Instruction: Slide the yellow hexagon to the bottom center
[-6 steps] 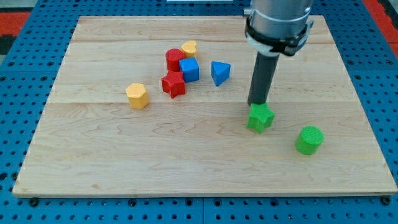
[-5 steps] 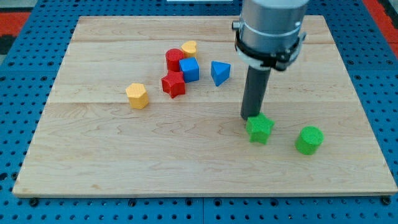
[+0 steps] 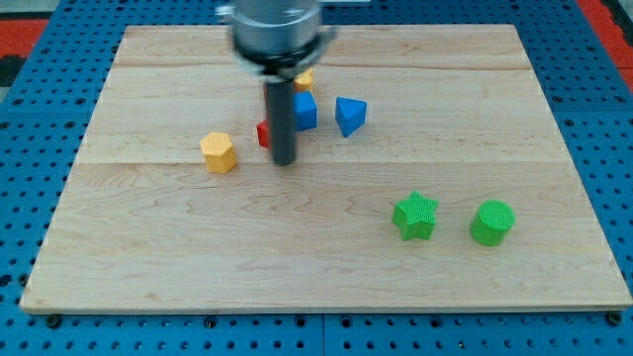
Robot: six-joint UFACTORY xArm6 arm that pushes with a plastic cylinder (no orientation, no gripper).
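Note:
The yellow hexagon (image 3: 219, 152) lies on the wooden board (image 3: 326, 247), left of centre. My tip (image 3: 284, 161) is down on the board, a short way to the hexagon's right and not touching it. The rod is blurred with motion and hides most of the red star block (image 3: 262, 133) right behind it.
A cluster sits behind the rod: a blue cube (image 3: 303, 110), a small yellow block (image 3: 304, 78), and the mostly hidden red pieces. A blue triangular block (image 3: 349, 115) lies right of them. A green star (image 3: 414, 216) and a green cylinder (image 3: 492, 222) lie at lower right.
My tip has swept fast to the view's left, from beside the green star to just right of the yellow hexagon. The green star was nudged slightly down and now stands alone.

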